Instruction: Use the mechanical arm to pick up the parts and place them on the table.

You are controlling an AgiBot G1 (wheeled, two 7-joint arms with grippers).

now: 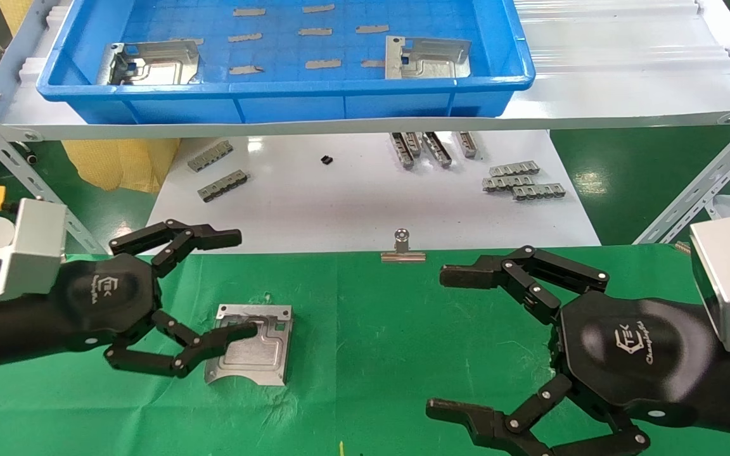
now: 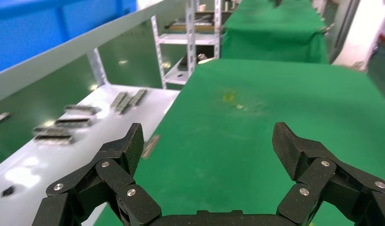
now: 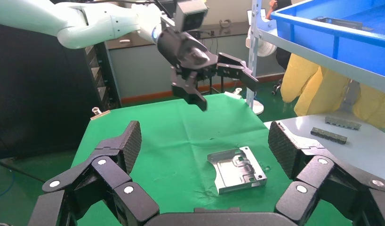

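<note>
One silvery part (image 1: 252, 347) lies flat on the green table (image 1: 371, 329), left of centre. My left gripper (image 1: 238, 284) is open and empty; in the head view its lower finger overlaps the part's left side. The right wrist view shows it (image 3: 226, 89) raised well above the cloth, apart from the part (image 3: 237, 169). Two more parts (image 1: 149, 63) (image 1: 425, 58) lie in the blue tray (image 1: 289, 95). My right gripper (image 1: 444, 342) is open and empty over the table's right side. Each wrist view shows its own fingers spread, left (image 2: 209, 139) and right (image 3: 204, 135).
The tray sits on a white shelf with angled metal struts (image 1: 701, 190). Below it a glossy white board (image 1: 339, 202) holds grey ribbed strips (image 1: 523, 180). A silver binder clip (image 1: 403, 248) stands at the cloth's far edge. A small yellow mark (image 1: 341, 448) lies at the near edge.
</note>
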